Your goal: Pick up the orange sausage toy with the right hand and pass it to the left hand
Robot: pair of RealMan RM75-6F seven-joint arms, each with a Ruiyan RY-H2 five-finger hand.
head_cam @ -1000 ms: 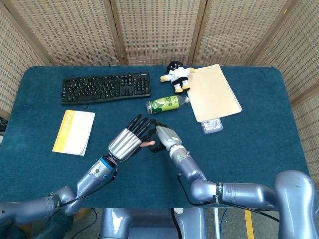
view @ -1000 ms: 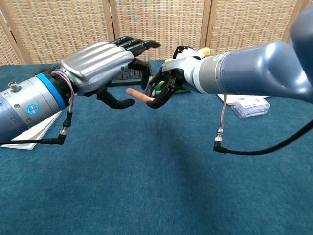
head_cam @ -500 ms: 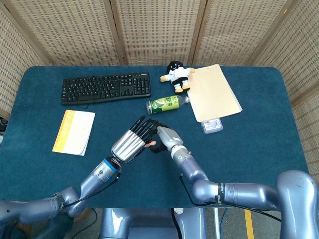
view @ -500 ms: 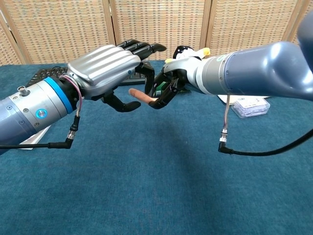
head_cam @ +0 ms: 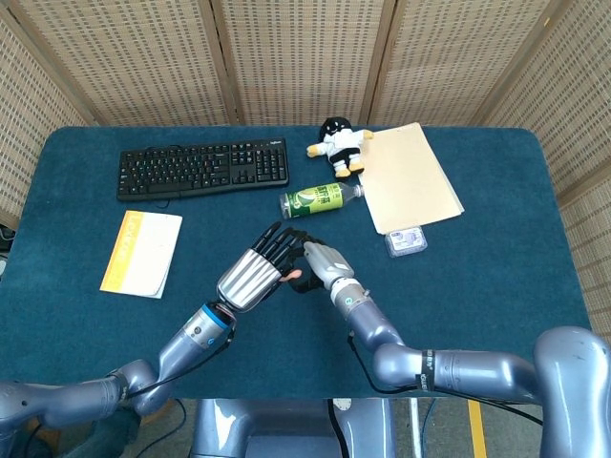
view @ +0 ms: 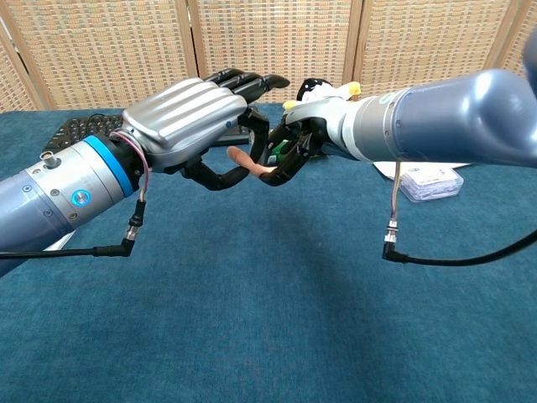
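Note:
My right hand [head_cam: 323, 263] [view: 304, 141] pinches one end of the orange sausage toy [head_cam: 291, 277] [view: 246, 162] above the middle of the blue table [head_cam: 496, 286]. The toy's free end points toward my left hand [head_cam: 252, 277] [view: 186, 119]. That hand is spread, its fingers reaching over the toy and its thumb curving just under the free end. Whether the thumb touches the toy I cannot tell. The head view hides most of the toy between the two hands.
A green bottle [head_cam: 320, 199] lies just behind the hands. Further back are a black keyboard [head_cam: 202, 167], a plush toy [head_cam: 339, 143] and a tan folder [head_cam: 410, 176]. A yellow booklet [head_cam: 142, 253] lies at the left, a small clear box [head_cam: 406, 240] at the right.
My left hand has moved right, closer to the right hand, until its fingers and thumb bracket the toy's free end. The right hand has kept the toy almost still.

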